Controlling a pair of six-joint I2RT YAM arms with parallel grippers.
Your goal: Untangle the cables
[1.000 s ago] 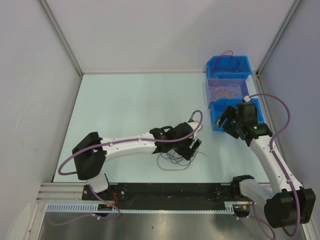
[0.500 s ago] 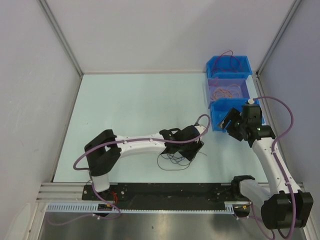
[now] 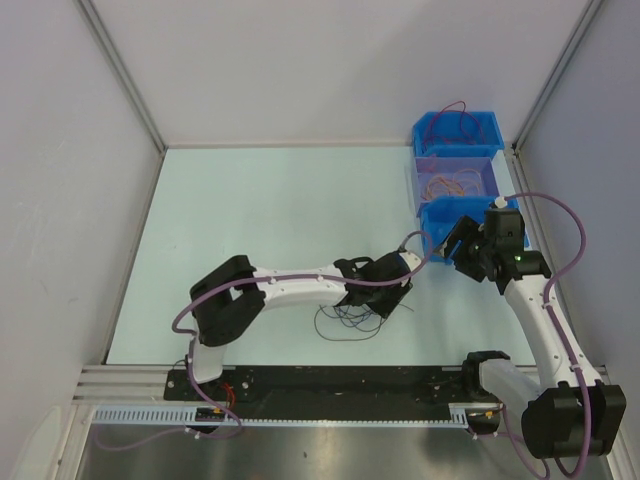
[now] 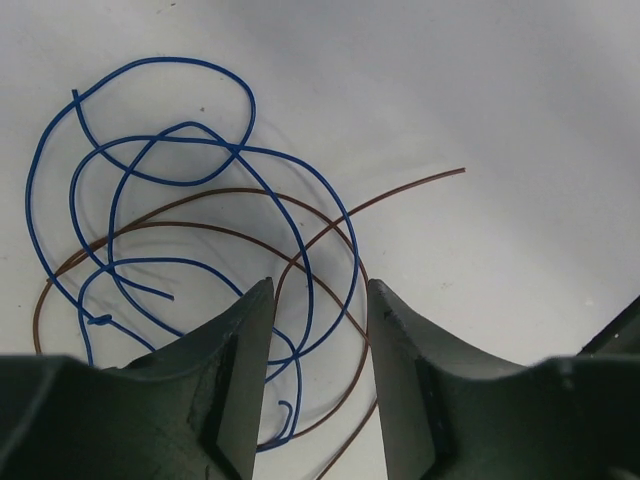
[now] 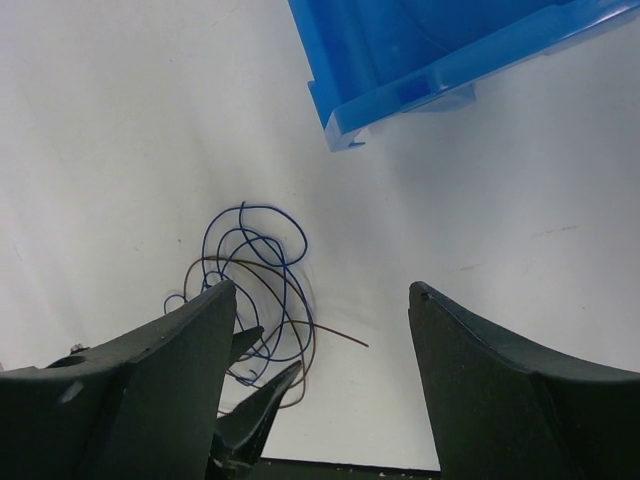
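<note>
From above, I see the cables [image 3: 348,322] in a small loose heap on the table [image 3: 260,210], near the front edge. My left gripper [image 3: 388,298] is down low over the right side of the heap. My right gripper [image 3: 452,243] hangs up by the nearest blue bin [image 3: 436,215], well away from the heap. I cannot tell either set of jaws from up here.

In the left wrist view, a blue cable [image 4: 200,165] curls round and round, and a dark red cable [image 4: 330,215] crosses it many times. The jaws are partly spread. Both cables run through the gap, but nothing is pinched yet.

In the right wrist view, the jaws are spread wide and hold nothing. The heap lies far below them.

I think these cables are very thin, light, bendy and a bit springy. They could slip out of the pads. If I pull one, the other will likely drag along. I would grab the dark red one near its loose end, where it lies alone.
</note>
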